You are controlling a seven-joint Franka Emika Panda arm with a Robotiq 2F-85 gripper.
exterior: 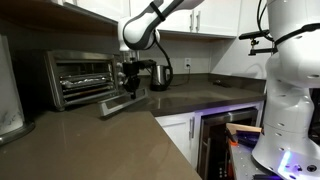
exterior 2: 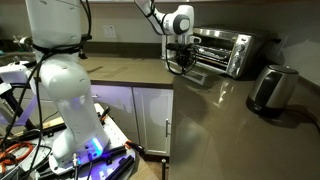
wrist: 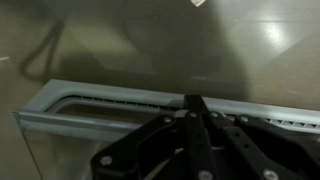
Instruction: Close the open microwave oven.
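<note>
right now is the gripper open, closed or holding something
gripper: closed, holding nothing, fingertips together at the edge of the microwave oven door, which is open

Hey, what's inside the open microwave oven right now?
Inside the microwave oven, an exterior view shows a wire rack. The dark space under it and the rear wall are too shadowed to tell.
</note>
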